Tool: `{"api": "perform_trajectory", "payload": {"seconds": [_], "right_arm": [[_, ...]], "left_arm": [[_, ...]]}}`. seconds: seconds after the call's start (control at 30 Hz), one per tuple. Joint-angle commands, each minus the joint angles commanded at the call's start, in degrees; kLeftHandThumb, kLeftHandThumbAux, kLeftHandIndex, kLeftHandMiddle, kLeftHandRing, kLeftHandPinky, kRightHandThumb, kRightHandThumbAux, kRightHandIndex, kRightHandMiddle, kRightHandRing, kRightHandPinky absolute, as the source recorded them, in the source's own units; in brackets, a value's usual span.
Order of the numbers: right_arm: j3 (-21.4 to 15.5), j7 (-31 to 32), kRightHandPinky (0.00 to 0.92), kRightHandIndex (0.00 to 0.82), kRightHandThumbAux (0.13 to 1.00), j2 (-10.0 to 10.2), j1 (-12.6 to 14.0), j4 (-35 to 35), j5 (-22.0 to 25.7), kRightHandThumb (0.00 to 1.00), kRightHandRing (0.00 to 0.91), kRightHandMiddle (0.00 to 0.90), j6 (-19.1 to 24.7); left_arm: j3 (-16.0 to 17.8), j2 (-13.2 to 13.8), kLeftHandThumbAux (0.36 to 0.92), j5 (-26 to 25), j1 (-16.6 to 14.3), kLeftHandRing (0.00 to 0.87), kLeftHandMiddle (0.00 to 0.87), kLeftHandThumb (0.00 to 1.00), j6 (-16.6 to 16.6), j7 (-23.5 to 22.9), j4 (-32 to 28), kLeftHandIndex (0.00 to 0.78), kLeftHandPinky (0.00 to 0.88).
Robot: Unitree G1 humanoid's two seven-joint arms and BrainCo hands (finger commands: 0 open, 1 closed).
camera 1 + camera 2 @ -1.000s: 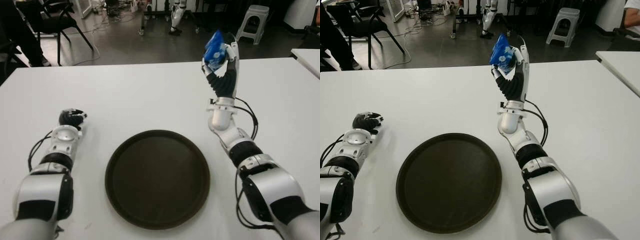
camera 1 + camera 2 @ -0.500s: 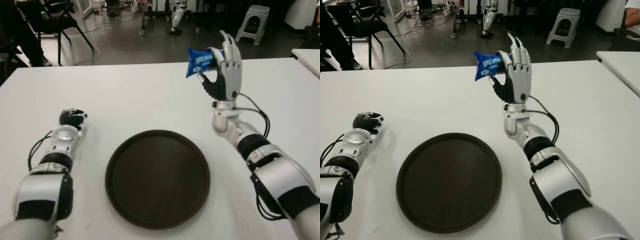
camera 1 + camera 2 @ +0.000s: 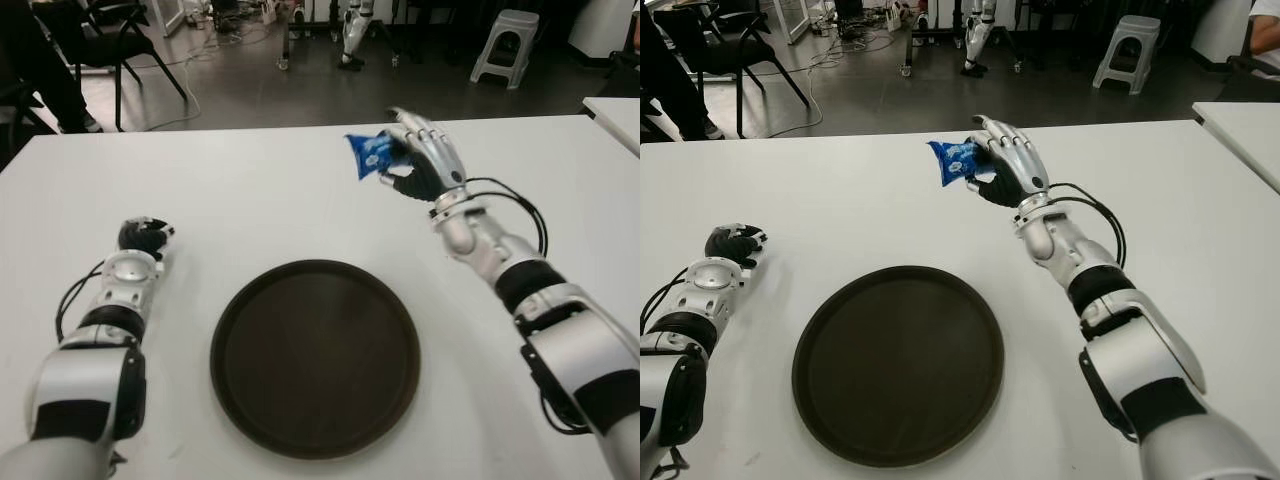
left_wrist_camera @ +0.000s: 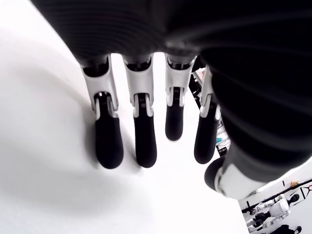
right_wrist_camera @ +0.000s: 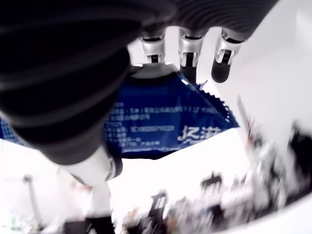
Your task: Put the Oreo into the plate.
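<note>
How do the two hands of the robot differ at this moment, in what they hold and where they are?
The right hand is raised beyond the plate, gripping the blue Oreo packet; the left hand holds nothing. The right hand is lifted above the white table; the left hand is low, left of the plate.
</note>
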Motion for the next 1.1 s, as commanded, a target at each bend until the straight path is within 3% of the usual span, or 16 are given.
{"api": "perform_trajectory", "payload": {"seconds": [0.2, 0.3, 0.43, 0.63, 0.77, 0.87, 1.0, 1.1], "right_arm": [[-9.19, 20.09, 0.034, 0.418, 0.719, 5.19, 2.10, -2.16, 20.48, 0.702, 0.063, 0.107, 3.19], [-12.46, 24.33, 0.053, 0.419, 0.718, 7.17, 2.58, -3.10, 26.18, 0.702, 0.081, 0.133, 5.33], [-14.81, 23.12, 0.045, 0.419, 0.718, 8.46, 2.97, -3.49, 28.51, 0.702, 0.084, 0.143, 6.59], [-13.84, -3.54, 0.050, 0.418, 0.720, 8.94, 4.28, -2.18, 16.00, 0.700, 0.085, 0.138, -2.01], [-12.75, -20.35, 0.075, 0.418, 0.720, 9.29, 4.23, -0.90, 6.25, 0.702, 0.114, 0.152, -4.68], [-11.44, -32.40, 0.070, 0.418, 0.720, 8.97, 4.23, -1.18, -0.53, 0.703, 0.110, 0.147, -4.80], [-10.46, -39.17, 0.070, 0.418, 0.719, 8.77, 3.93, -0.90, -4.47, 0.705, 0.108, 0.144, -4.08], [-9.96, -42.03, 0.076, 0.419, 0.718, 8.91, 3.64, -0.38, -6.24, 0.706, 0.110, 0.145, -3.29]], "left_arm": [[0.07, 0.06, 0.720, -0.01, -0.13, 0.332, 0.318, 0.692, 0.30, -0.04, 0.15, 0.407, 0.333], [0.17, 0.04, 0.695, -0.10, -0.08, 0.375, 0.428, 0.789, 0.07, -0.12, 0.16, 0.394, 0.368], [0.58, -0.02, 0.687, -0.52, 0.14, 0.402, 0.465, 0.815, -0.57, -0.50, 0.15, 0.389, 0.389], [0.65, -0.06, 0.684, -0.48, 0.32, 0.441, 0.483, 0.824, -1.00, -0.24, 0.20, 0.388, 0.422], [0.42, -0.01, 0.683, -0.05, 0.28, 0.347, 0.446, 0.825, -0.78, -0.02, 0.26, 0.418, 0.332], [0.23, -0.06, 0.682, 0.15, 0.07, 0.335, 0.434, 0.827, -0.40, 0.07, 0.23, 0.436, 0.329], [0.10, -0.15, 0.682, 0.26, -0.02, 0.353, 0.439, 0.827, -0.22, 0.18, 0.22, 0.429, 0.343], [0.00, -0.14, 0.682, 0.38, -0.07, 0.328, 0.432, 0.827, 0.00, 0.32, 0.23, 0.436, 0.305]]}}
